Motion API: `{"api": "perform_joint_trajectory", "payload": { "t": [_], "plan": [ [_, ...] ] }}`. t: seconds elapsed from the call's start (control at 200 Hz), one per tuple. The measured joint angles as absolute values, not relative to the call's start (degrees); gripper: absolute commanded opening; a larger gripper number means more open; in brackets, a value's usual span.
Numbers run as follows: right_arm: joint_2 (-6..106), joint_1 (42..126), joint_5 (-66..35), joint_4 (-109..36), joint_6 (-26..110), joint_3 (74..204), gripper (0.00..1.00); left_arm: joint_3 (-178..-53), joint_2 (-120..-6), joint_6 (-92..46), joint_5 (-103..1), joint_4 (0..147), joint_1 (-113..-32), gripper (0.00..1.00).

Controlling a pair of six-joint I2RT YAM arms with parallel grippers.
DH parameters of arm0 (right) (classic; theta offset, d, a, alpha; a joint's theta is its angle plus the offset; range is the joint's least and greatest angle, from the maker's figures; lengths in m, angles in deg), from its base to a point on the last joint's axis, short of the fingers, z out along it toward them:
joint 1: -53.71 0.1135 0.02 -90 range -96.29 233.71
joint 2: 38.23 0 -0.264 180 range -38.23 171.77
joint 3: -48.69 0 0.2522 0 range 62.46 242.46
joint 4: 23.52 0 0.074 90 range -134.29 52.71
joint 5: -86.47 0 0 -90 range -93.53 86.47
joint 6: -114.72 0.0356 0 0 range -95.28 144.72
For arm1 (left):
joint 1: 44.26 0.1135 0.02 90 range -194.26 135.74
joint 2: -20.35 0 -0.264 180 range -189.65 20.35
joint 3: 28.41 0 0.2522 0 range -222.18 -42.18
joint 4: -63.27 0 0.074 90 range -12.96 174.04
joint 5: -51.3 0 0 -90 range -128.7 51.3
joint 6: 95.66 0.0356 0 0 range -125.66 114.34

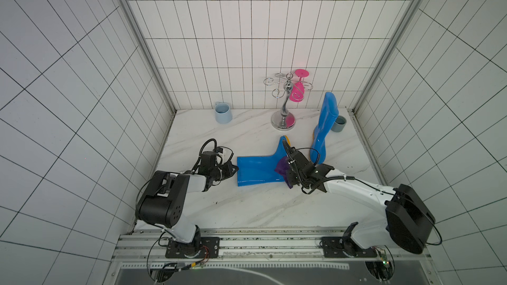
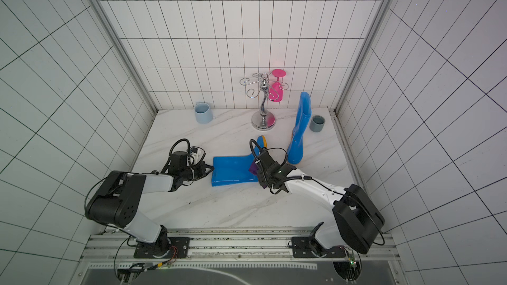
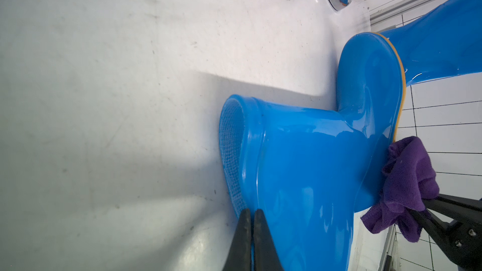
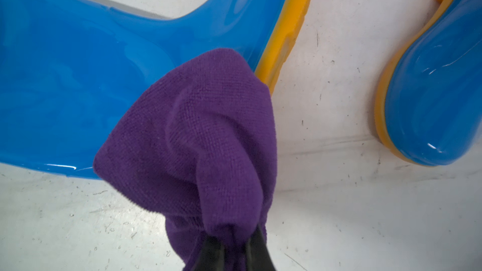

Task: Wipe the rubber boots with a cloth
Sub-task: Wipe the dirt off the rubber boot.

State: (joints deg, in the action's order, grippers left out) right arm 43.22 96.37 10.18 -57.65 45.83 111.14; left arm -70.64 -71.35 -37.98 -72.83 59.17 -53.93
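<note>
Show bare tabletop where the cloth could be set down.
Widest: the front strip of the tabletop between the lying boot and the front rail. Smaller: between the blue mug and that boot's shaft. Crowded: back right, around chrome stand, upright boot, grey cup.

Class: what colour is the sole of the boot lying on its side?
Orange-yellow: the sole of that boot, best in the right wrist view.

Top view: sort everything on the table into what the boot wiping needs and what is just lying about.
For the job: lying boot, pinched at its cuff by the left gripper; standing boot; cloth, clamped in the right gripper.
Lying about: light blue mug; grey cup; chrome glass rack; pink glass hanging on it.
</note>
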Motion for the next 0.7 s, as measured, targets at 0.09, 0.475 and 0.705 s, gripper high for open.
{"api": "perform_joint_trajectory", "payload": {
  "t": [0.09,0.475,0.705],
  "plan": [
    [44.42,95.49,9.96,-57.73,44.73,112.41,0.00,-70.64,-71.46,-37.98,-72.83,59.17,-53.93,0.00],
    [49.84,92.63,8.43,-59.24,40.47,119.27,0.00,-70.67,-71.90,-37.98,-72.85,59.12,-53.93,0.00],
    [54.00,90.49,7.08,-59.46,38.09,124.26,0.00,-70.73,-72.86,-37.98,-73.05,58.80,-53.76,0.00]
  ]
}}
